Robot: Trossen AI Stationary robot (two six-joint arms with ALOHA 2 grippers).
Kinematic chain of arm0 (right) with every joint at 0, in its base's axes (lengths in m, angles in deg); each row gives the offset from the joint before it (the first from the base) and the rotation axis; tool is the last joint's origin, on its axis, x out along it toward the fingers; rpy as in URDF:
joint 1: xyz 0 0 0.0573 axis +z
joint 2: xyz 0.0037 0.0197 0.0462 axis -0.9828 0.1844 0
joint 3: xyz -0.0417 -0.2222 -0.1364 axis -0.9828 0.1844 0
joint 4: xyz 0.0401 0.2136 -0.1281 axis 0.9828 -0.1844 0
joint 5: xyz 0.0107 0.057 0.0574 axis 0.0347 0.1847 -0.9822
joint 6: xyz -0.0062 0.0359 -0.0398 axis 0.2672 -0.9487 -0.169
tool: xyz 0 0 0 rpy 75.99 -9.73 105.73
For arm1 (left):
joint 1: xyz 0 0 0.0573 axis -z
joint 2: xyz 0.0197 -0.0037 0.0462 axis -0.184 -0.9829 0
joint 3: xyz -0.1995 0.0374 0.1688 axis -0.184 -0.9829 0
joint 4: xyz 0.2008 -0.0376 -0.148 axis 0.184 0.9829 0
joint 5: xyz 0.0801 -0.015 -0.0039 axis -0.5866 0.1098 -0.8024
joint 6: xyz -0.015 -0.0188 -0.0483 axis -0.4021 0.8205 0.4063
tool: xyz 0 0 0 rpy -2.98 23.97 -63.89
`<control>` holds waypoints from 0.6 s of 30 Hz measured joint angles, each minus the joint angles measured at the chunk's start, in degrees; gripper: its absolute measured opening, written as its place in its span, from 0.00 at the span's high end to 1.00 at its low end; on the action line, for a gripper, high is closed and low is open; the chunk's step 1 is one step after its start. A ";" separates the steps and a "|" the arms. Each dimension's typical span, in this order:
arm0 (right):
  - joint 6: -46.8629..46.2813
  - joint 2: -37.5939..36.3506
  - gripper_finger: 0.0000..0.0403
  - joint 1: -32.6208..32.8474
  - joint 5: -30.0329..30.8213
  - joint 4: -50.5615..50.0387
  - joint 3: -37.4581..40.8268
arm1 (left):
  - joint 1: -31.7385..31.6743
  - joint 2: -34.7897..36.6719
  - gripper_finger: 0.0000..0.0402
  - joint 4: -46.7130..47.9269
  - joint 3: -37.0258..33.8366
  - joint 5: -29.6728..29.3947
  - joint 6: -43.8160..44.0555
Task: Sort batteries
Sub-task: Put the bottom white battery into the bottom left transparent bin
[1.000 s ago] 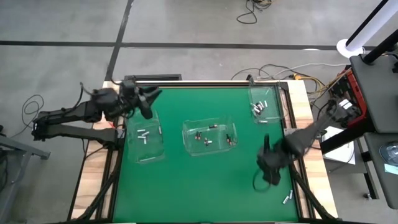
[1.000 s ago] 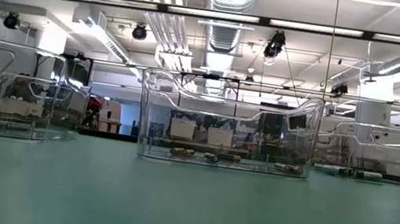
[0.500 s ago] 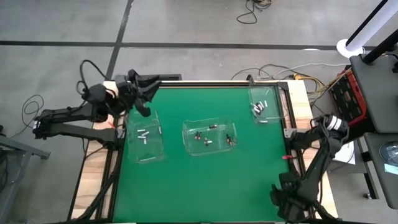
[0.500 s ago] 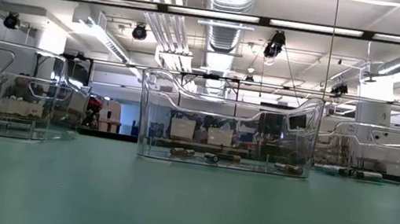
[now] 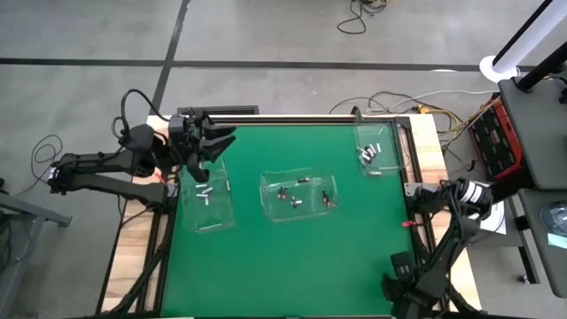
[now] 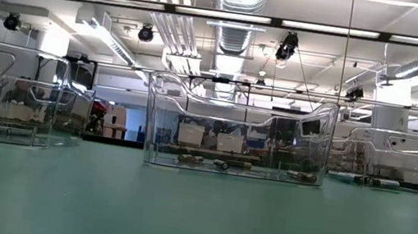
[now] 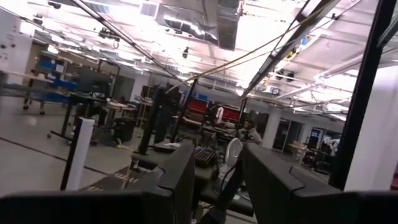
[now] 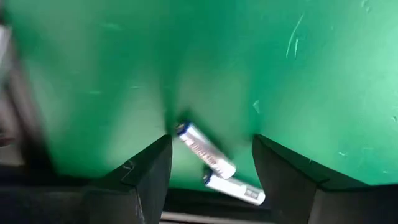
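Note:
Two silvery batteries lie side by side on the green mat near the table's near right corner. My right gripper hangs open over them, pointing down, one finger on each side; in the high view this gripper hides them. More batteries lie in three clear bins: the left bin, the middle bin and the far right bin. My left gripper stands open above the left bin's far end; its wrist view shows the fingers pointing into the room, nothing between them.
In the low view the three bins stand in a row across the mat. The table's wooden right border and dark frame run close beside my right gripper. Bare green mat lies in front of the bins.
My right gripper has swung from the mat's right middle toward the table's near right corner and now covers the two loose batteries there. My left gripper has shifted slightly over the left bin's far end.

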 joint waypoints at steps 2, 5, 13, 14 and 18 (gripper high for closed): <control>0.43 1.57 0.47 0.05 0.06 -0.04 -0.02 | 0.04 0.09 0.72 -0.02 0.00 0.00 -0.13; 0.61 3.54 0.50 0.19 -0.08 -0.13 -0.27 | 0.00 0.11 0.72 -0.04 0.00 -0.04 -0.15; 1.58 6.34 0.66 0.31 -0.02 0.62 -0.15 | 0.00 1.29 0.72 -1.95 0.00 -0.06 -0.77; 2.25 6.32 0.69 0.33 0.22 0.62 -0.13 | 0.00 1.62 0.72 -1.99 0.00 -0.08 -1.18; 5.23 5.91 0.81 0.33 0.99 0.68 -0.07 | 0.00 3.44 0.72 -1.53 0.00 -0.12 -2.25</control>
